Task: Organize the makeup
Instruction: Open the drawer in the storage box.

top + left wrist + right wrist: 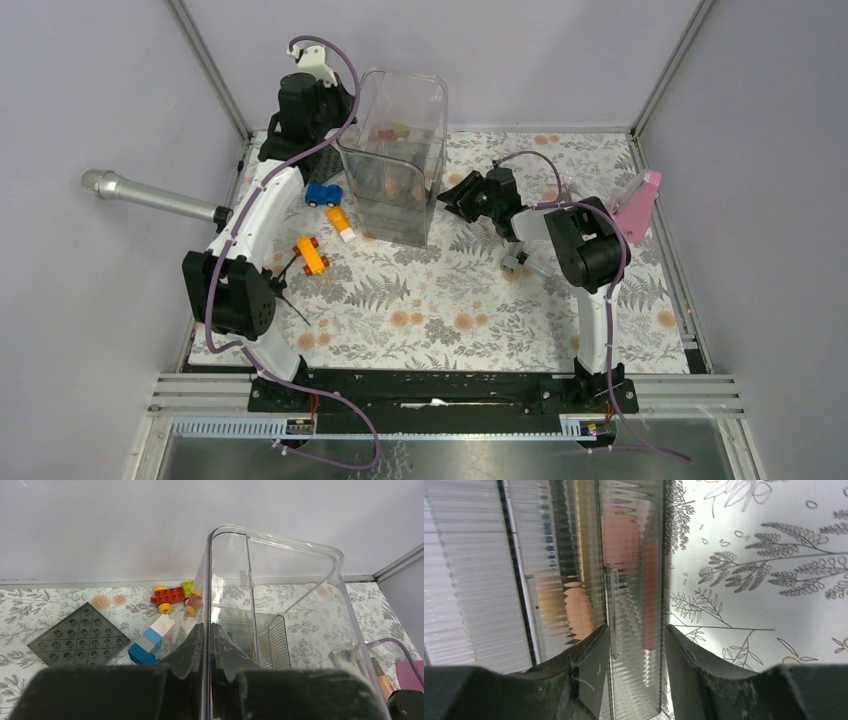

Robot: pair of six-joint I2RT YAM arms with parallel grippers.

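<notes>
Makeup (pixel 579 612) blurred behind ribbed clear bin (pixel 405 73) wall; shapes indistinct.

bright even light, soft shadows, reflections on clear container (pixel 400 225)

Tabletop (pixel 450 300): white, grey fern print, tan blooms. Clear ribbed bin wall (pixel 634 605) between black jaws shows coral-pink shapes (pixel 620 540).
</notes>
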